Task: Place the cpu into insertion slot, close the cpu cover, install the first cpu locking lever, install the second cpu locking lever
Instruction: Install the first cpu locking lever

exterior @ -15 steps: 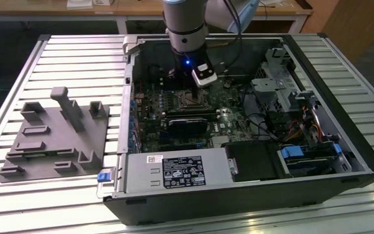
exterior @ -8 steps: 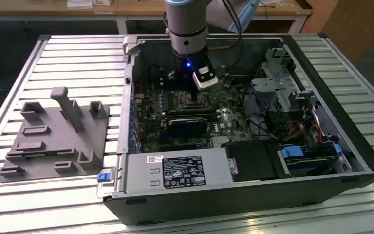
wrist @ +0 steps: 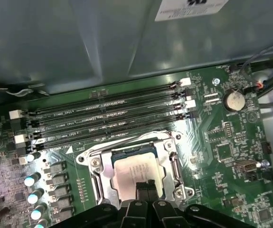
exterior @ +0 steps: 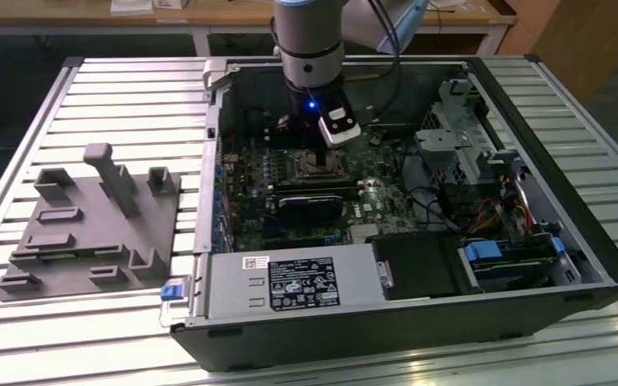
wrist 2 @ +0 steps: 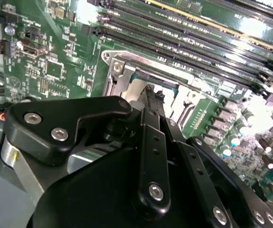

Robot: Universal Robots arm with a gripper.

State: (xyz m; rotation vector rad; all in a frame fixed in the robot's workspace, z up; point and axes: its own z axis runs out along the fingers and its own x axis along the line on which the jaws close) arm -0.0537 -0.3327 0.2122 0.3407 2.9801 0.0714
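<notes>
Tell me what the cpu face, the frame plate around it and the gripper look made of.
The cpu: pale beige-silver metal face, dull matte sheen, apparently plated. The cpu cover round it: bare silver sheet metal, brighter, with sharp glints along its edges. The gripper, poised over the cpu: matte black links, either coated metal or hard plastic, joined by shiny silver screws.

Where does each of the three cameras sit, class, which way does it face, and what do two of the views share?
Exterior view: off the arm, high, looking down into the open computer case; the arm's wrist and the gripper show.
First wrist view: on the arm, facing the motherboard's insertion slot with the cpu in it; the gripper shows.
Second wrist view: on the arm, close behind the gripper, facing the same slot.
Both wrist views share the slot and memory slots.
</notes>
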